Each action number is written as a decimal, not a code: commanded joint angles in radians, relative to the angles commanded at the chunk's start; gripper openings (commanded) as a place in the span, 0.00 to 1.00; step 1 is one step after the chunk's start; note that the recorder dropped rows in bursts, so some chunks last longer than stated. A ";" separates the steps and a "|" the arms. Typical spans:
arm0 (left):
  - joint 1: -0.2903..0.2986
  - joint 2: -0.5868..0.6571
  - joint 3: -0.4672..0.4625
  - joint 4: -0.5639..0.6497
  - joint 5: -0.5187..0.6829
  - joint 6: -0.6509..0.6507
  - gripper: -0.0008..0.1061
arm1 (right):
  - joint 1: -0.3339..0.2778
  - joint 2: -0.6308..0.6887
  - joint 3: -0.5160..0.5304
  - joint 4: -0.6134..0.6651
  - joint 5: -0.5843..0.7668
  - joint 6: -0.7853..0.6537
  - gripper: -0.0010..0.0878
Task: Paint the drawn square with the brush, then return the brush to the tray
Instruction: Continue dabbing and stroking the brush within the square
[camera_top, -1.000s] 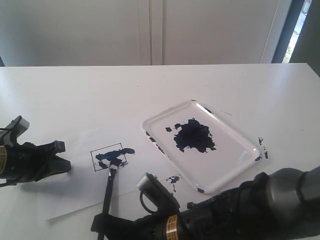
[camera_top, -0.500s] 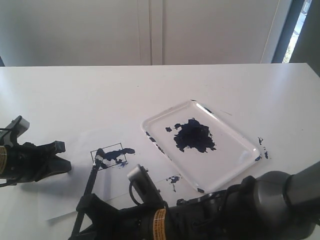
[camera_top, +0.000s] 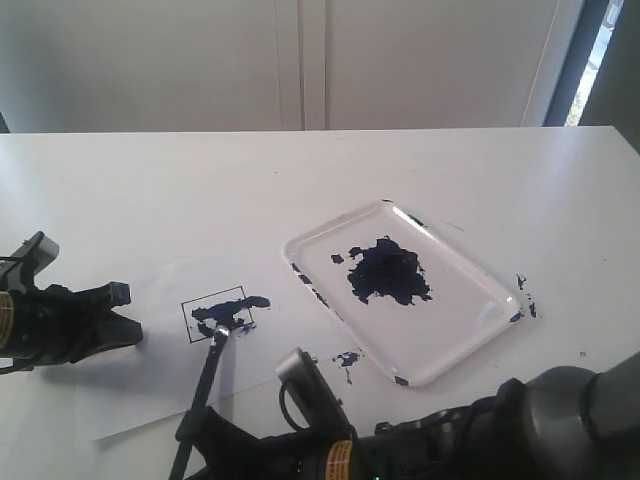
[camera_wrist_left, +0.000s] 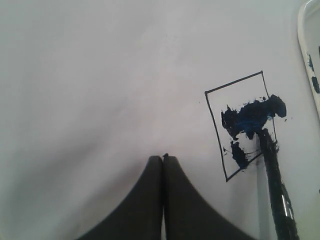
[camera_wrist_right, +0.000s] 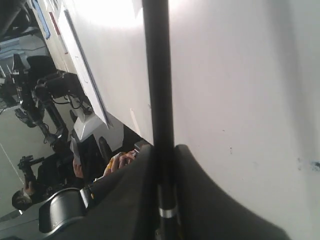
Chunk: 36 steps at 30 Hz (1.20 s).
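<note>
On the drawn square (camera_top: 217, 313), the brush (camera_top: 205, 375) clamped in the right gripper (camera_wrist_right: 162, 150) lays paint; filling it seemingly calls for strokes across bare corners

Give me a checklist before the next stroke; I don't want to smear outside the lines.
1. Hold of right gripper on brush: ok.
2. Tip inside drawn square: ok, near its edge.
3. Square filled: not ok, mostly white.
4. Position of left gripper, shut, apart from the square: ok.
5. Way back to tray unobstructed: ok.
6. Paint left on tip: cannot tell.
</note>
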 joint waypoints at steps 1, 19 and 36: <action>0.000 0.000 0.000 0.000 0.000 0.000 0.01 | 0.000 0.000 0.000 0.004 0.000 -0.002 0.01; 0.000 0.000 0.000 0.035 -0.009 -0.004 0.01 | -0.002 0.196 -0.081 0.044 -0.225 -0.029 0.01; 0.000 0.000 0.000 0.057 -0.009 -0.019 0.01 | -0.020 0.198 -0.132 0.006 -0.266 0.033 0.01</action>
